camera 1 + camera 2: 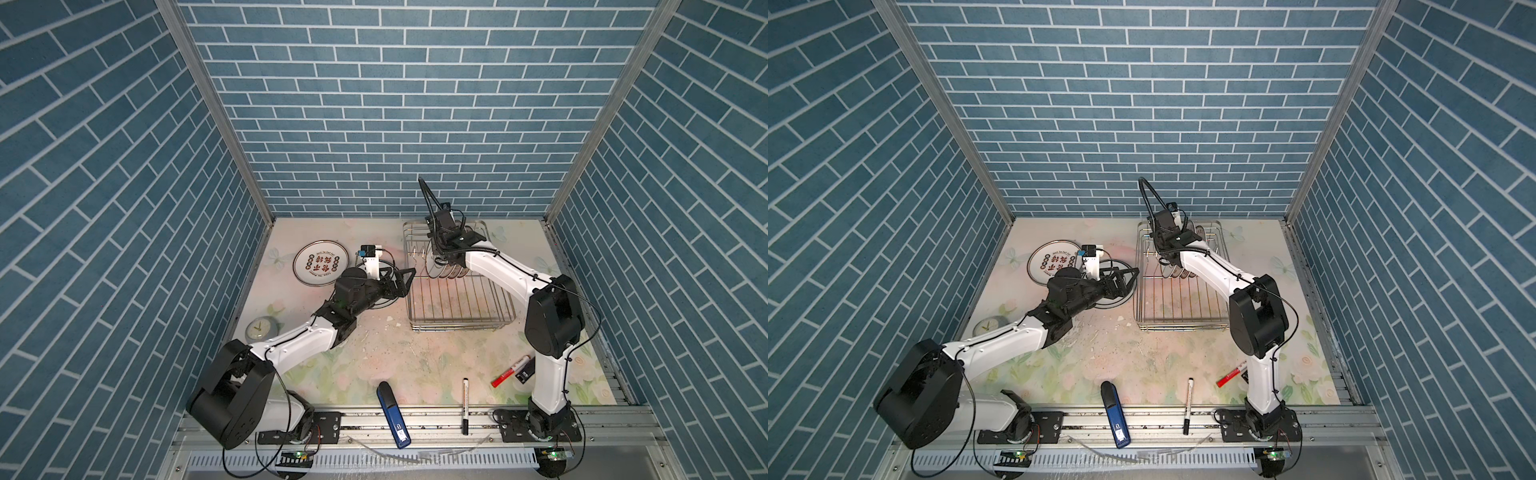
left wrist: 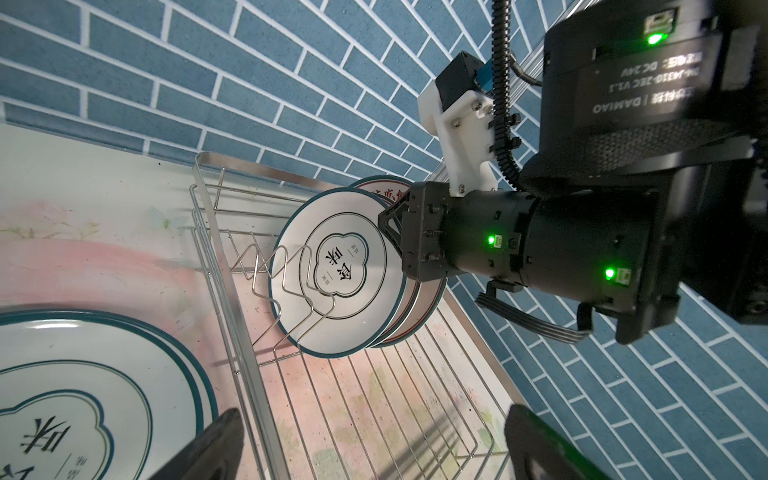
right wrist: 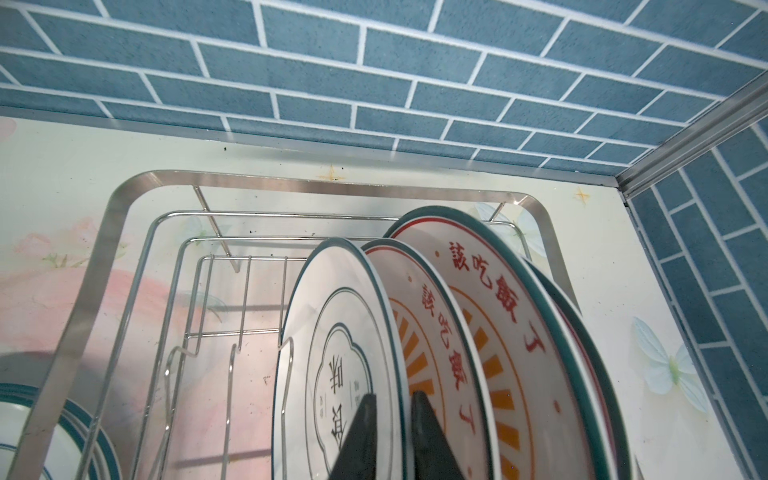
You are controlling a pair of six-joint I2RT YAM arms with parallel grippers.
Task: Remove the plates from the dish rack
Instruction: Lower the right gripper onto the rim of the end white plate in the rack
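Note:
The dish rack (image 1: 461,328) (image 1: 1179,328) stands at the back right, and several plates (image 1: 446,270) (image 1: 1177,272) stand upright in its prongs. In the right wrist view my right gripper (image 3: 392,401) is part open around the rim of the front plate (image 3: 328,324), which bears the quatrefoil emblem; sunburst plates (image 3: 440,332) stand behind it. My left gripper (image 2: 374,415) (image 1: 401,280) is open with nothing in it, high beside the rack's left side (image 2: 232,291). Under it lies a quatrefoil plate (image 2: 83,395) (image 1: 1115,305). A plate with red characters (image 1: 321,264) (image 1: 1054,262) lies flat further left.
A small round clock (image 1: 261,328) lies by the left wall. Near the front edge are a blue oblong object (image 1: 392,415), a black marker (image 1: 465,405) and a red marker (image 1: 510,370). Blue brick walls enclose three sides.

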